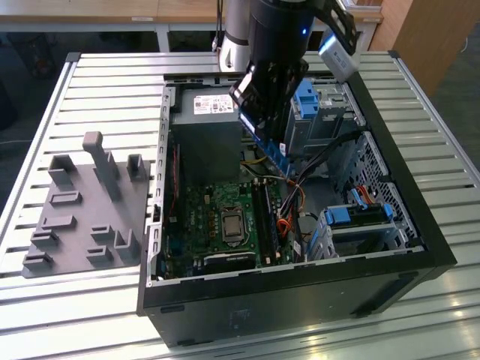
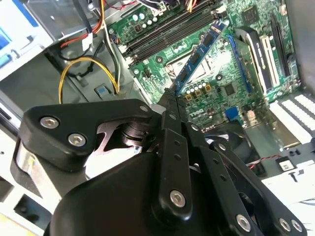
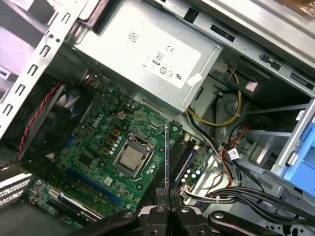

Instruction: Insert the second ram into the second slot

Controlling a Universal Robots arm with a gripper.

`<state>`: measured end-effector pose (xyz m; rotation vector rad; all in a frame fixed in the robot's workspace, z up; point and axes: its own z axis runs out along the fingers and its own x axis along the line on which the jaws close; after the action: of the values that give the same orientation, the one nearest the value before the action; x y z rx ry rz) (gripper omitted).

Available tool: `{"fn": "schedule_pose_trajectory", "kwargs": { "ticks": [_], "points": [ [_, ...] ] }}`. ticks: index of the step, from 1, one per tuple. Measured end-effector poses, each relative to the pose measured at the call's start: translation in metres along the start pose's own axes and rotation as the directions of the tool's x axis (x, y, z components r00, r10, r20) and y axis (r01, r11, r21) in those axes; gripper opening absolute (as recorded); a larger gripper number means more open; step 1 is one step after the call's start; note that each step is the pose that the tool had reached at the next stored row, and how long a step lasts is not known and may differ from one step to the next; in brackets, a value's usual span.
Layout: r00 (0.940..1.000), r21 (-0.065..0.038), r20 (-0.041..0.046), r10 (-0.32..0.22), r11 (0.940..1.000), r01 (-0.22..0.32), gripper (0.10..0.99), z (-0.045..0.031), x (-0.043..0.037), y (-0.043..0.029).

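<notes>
**Open computer case (image 1: 300,307) — metal, plastic, circuit board**

The gripper (image 2: 173,98) is showing matt black links studded with bright metal screw heads (image 2: 177,198). The second ram (image 2: 198,58) is looking like smooth blue circuit board carrying darker chips (image 2: 186,74). The motherboard (image 3: 98,142) is gleaming glossy green. The power supply (image 3: 110,51) is presenting dull bare sheet metal with a white paper label (image 3: 157,54). The drive bracket (image 1: 306,97) is appearing as blue moulded plastic. The table (image 1: 112,82) is shining as ribbed pale metal — the fixture (image 1: 82,214) is looking matt, grey and plastic.

slatted metal table (image 1: 105,86), wooden panel (image 1: 431,34) behind
</notes>
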<state>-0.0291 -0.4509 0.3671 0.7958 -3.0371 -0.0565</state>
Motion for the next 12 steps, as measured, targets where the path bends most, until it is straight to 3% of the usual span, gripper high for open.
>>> {"fn": "schedule_pose_trajectory", "kwargs": {
  "ticks": [6,12],
  "points": [
    [0.9965,0.003,0.0017,0.083,0.9965,-0.083,0.114,0.0014,0.0000,0.0000],
    [0.9852,0.006,0.0037,0.172,0.9851,-0.172,0.114,0.0033,0.0000,-0.0001]
  ]
}}
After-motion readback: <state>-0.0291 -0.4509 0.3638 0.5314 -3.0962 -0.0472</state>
